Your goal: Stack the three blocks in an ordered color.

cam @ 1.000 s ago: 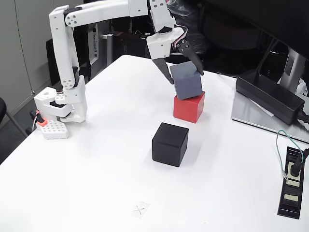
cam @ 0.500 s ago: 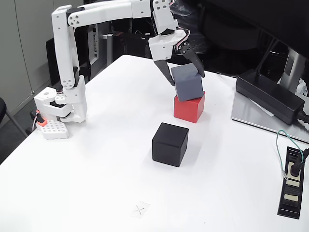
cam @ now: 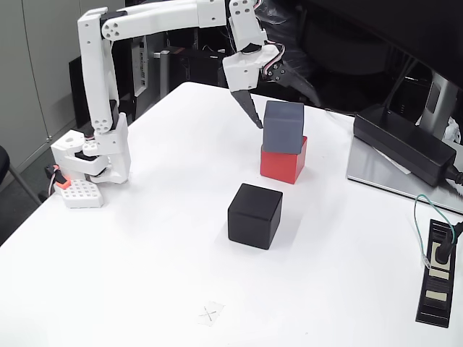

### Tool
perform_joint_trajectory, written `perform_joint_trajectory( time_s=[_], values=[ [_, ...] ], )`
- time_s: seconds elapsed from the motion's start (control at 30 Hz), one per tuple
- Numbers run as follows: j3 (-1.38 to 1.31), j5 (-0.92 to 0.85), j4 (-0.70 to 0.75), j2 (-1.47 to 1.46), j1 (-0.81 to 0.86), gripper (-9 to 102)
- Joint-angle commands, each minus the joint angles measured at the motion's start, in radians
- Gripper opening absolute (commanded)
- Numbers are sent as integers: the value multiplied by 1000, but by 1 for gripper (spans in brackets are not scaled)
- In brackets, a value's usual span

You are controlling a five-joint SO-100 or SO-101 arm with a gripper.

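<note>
The slate grey block (cam: pixel 283 129) rests squarely on top of the red block (cam: pixel 281 164) at the middle right of the white table in the fixed view. In front of that pair the black block (cam: pixel 254 215) stands alone on the table. My gripper (cam: pixel 287 110) hangs over the grey block, open. Its left finger (cam: pixel 248 107) is just left of the grey block and apart from it. The other finger reaches out to the right, above the block's top, hard to make out against the dark background.
A long black power brick (cam: pixel 402 144) lies on a grey monitor foot (cam: pixel 387 182) at the right. A black power strip (cam: pixel 437 275) with a green cable sits near the right edge. The arm's base (cam: pixel 90 160) stands at the left. A taped X (cam: pixel 210 313) marks the front.
The gripper was shut on the tilted grey block; it has opened and the block now sits level on the red one. One black finger swung out right.
</note>
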Motion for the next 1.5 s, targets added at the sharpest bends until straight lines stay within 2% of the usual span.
perform_joint_trajectory(
  time_s=[0.0, 0.1, 0.33, 0.77, 0.87, 1.27, 1.47],
  values=[
    [-40, 0, 2, 17, -5, 43],
    [-66, -3, 31, 17, 17, 43],
    [-190, -32, 218, 17, 170, 42],
    [5, -333, 202, 14, 488, 42],
    [64, -334, 144, 14, 505, 42],
    [390, -334, -238, 8, 503, 42],
    [477, -334, -354, 5, 502, 42]
  ],
)
